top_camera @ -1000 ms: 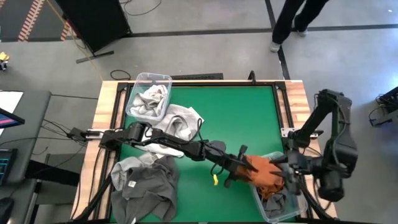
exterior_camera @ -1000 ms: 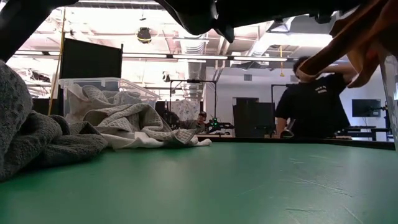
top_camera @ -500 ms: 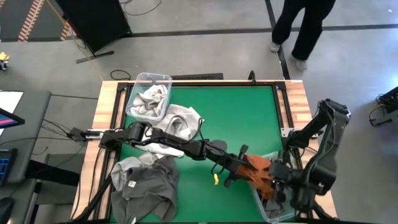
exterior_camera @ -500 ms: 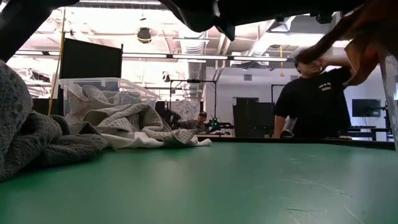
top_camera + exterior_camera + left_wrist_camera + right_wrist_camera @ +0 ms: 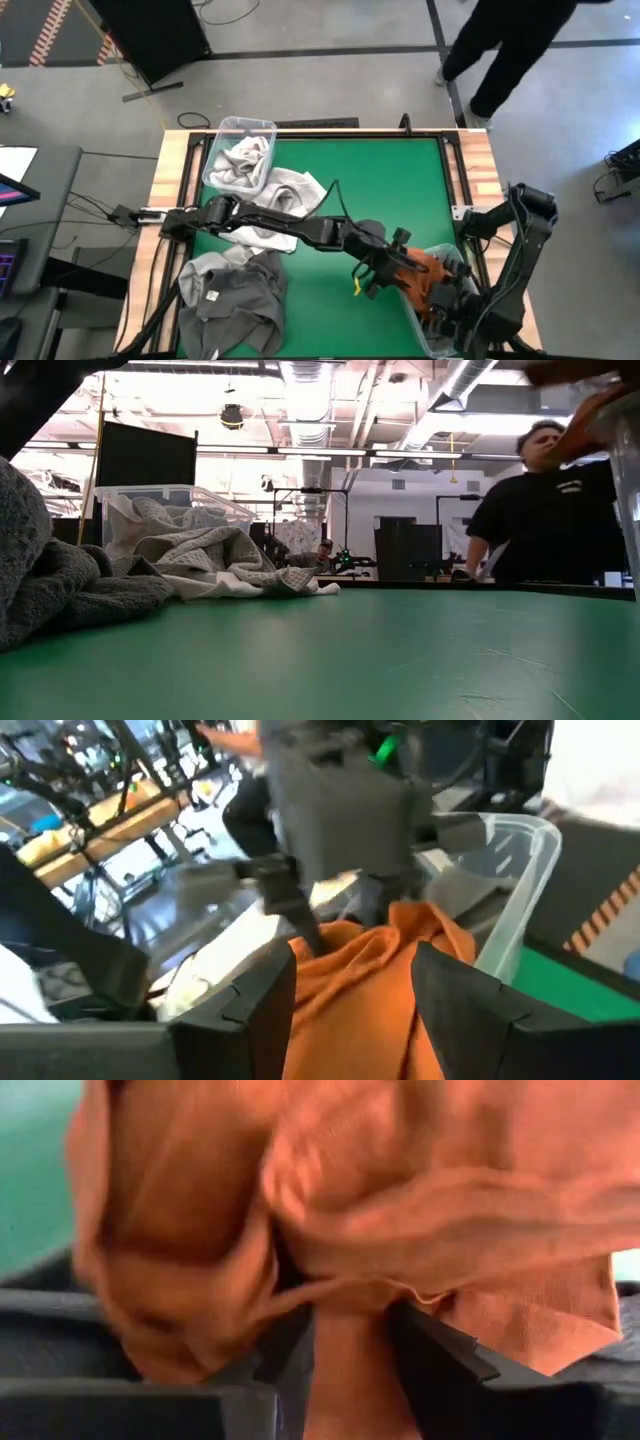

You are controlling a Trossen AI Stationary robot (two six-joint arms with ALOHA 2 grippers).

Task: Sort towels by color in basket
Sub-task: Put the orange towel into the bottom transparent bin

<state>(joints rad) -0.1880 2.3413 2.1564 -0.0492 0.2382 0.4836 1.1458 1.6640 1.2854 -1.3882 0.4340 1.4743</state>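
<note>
The middle of the green table (image 5: 390,190) is bare, but a hand could not pass there freely, as the left arm stretches above it. The far left corner is taken by a clear bin (image 5: 240,155) with pale towels (image 5: 290,192) spilling out beside it. A dark grey towel heap (image 5: 235,300) blocks the near left corner. At the near right corner, the second clear bin (image 5: 440,320) is crowded: the left hand (image 5: 395,278) and the right hand (image 5: 445,305) both meet there around the orange towel (image 5: 425,275). A person (image 5: 510,45) stands beyond the far edge.

Green surface (image 5: 380,200) w/ 2 clear bins (image 5: 240,150), pale towels (image 5: 290,195), dark grey towel pile (image 5: 235,300) near left edge.
</note>
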